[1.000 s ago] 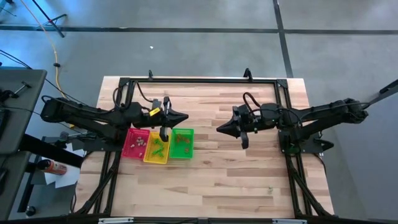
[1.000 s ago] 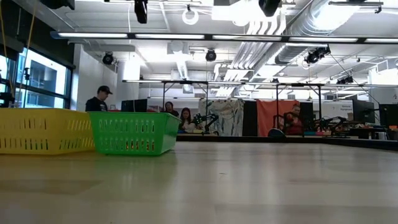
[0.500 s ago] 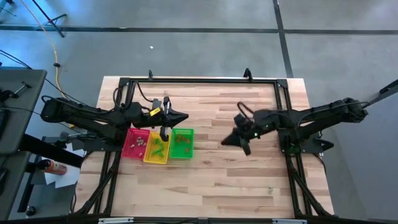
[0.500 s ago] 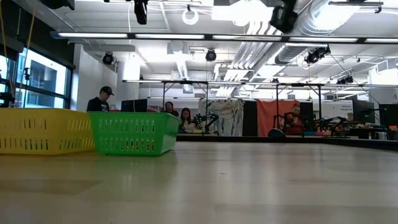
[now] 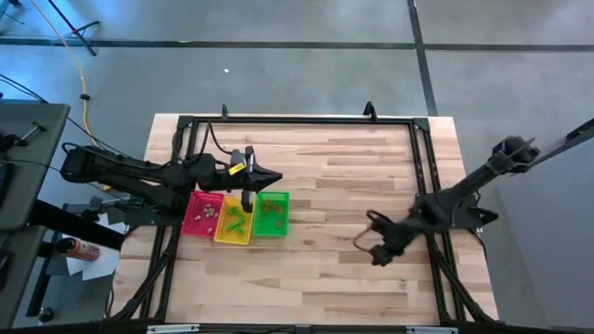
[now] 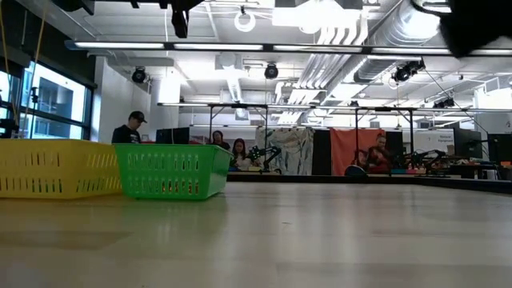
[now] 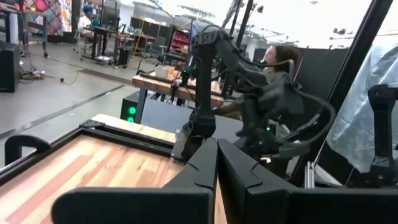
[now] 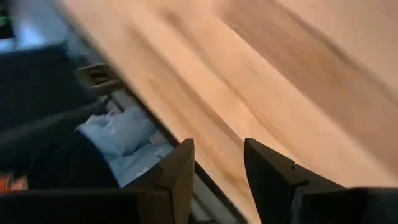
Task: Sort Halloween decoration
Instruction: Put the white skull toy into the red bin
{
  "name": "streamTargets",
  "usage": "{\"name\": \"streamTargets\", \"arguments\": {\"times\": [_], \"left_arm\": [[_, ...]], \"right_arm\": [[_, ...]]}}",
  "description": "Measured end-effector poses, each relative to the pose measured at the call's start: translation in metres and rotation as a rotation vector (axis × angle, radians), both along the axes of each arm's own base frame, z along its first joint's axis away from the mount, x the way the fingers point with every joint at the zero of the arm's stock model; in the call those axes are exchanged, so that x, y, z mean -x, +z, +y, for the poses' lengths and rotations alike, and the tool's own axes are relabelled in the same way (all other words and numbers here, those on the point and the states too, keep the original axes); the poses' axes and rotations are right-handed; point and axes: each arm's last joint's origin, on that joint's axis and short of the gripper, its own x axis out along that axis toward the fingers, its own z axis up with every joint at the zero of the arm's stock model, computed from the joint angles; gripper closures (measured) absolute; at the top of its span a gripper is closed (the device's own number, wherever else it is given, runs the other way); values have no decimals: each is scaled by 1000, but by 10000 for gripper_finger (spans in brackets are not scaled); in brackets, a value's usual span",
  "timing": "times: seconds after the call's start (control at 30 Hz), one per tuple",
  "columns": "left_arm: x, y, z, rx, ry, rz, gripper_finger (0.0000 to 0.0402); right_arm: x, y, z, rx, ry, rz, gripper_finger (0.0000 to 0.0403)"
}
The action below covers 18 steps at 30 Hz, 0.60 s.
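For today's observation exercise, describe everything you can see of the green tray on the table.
The green tray is a small rectangular basket that looks like plastic, with slotted walls and a flared rim. It stands upright on the wooden table, right against the yellow tray as the end of a row of three. A few tiny brownish trinkets lie inside. The left gripper hangs just over its edge beside the yellow tray.

Wooden table point(image 5: 353, 176) bears red point(image 5: 198, 223), yellow point(image 5: 223, 236), green trays point(image 5: 278, 199).

We see a red plastic tray point(image 5: 202, 212), a yellow plastic tray point(image 5: 233, 222), a green plastic tray point(image 5: 272, 213), and a pale striped wooden table point(image 5: 325, 269).
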Motion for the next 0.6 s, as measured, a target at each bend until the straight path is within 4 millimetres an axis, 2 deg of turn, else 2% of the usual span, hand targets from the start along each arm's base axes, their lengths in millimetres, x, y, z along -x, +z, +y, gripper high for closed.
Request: {"name": "streamTargets", "arguments": {"times": [0.17, 0.33, 0.47, 0.6], "left_arm": [[0, -1, 0, -1, 1, 7, 401], [0, -1, 0, -26, 2, 9, 401], [0, -1, 0, -27, 2, 9, 401], [0, -1, 0, -26, 1, 9, 401]], "right_arm": [[35, -31, 21, -95, -222, 274, 267], [62, -47, 35, -143, -323, 444, 267], [67, -48, 38, -141, -307, 483, 267], [62, -47, 45, -175, -289, 517, 267]]}}
